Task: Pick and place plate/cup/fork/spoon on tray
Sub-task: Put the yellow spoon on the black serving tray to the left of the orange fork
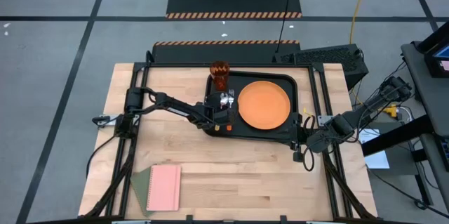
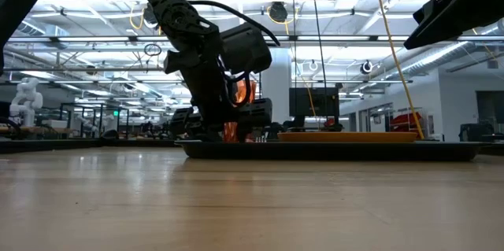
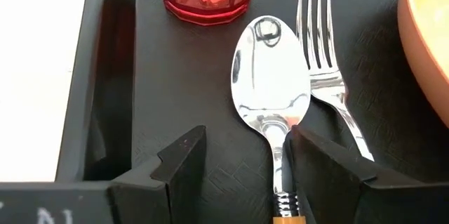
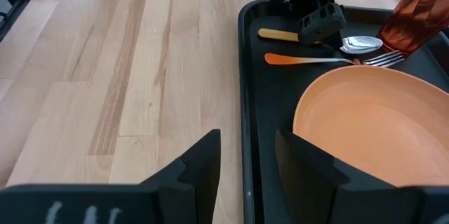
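Note:
The black tray [image 1: 298, 83] lies at the table's far middle. On it are the orange plate [image 1: 264, 104], the amber cup [image 1: 219, 75] upright in its far left corner, and the fork [image 3: 330, 76] and the spoon [image 3: 270, 76] lying side by side, left of the plate. My left gripper [image 3: 249, 171] is open, low over the tray, with a finger on each side of the spoon's neck. My right gripper [image 4: 249, 157] is open and empty over the tray's right near edge. My left gripper stands astride the spoon's neck [image 3: 282, 147], which lies flat on the tray close against the inner side of one finger [image 3: 316, 161]. I cannot tell whether that finger touches it. The other finger [image 3: 182, 161] is clear of it.
A pink notebook [image 1: 164, 187] lies on a green mat at the table's near left. Bare wood stretches between it and the tray. The tray's raised rim [image 4: 243, 112] runs well below my right gripper.

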Robot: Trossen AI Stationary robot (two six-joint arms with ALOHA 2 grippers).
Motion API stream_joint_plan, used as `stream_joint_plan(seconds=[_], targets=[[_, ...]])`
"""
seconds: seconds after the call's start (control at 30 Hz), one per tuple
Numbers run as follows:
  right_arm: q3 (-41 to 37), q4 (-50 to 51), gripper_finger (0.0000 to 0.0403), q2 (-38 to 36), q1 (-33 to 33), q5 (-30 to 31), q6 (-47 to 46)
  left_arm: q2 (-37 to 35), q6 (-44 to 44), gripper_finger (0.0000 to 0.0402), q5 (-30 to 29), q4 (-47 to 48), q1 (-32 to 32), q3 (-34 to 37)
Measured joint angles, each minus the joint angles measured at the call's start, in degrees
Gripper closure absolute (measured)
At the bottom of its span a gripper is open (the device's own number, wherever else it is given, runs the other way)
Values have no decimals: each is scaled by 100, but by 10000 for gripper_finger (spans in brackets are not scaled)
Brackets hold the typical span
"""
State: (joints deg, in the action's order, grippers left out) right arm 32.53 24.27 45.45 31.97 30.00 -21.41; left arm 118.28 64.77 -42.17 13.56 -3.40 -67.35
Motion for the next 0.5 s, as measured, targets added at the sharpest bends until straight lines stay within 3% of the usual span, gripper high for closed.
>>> stream_joint_plan(seconds=[0.27, 0.5], targets=[[0, -1, 273, 0, 0, 0, 1, 0, -80, 242, 8, -4, -7, 2], [0, -2, 273, 0, 0, 0, -17, 0, 112, 249, -154, -17, -9, 2]])
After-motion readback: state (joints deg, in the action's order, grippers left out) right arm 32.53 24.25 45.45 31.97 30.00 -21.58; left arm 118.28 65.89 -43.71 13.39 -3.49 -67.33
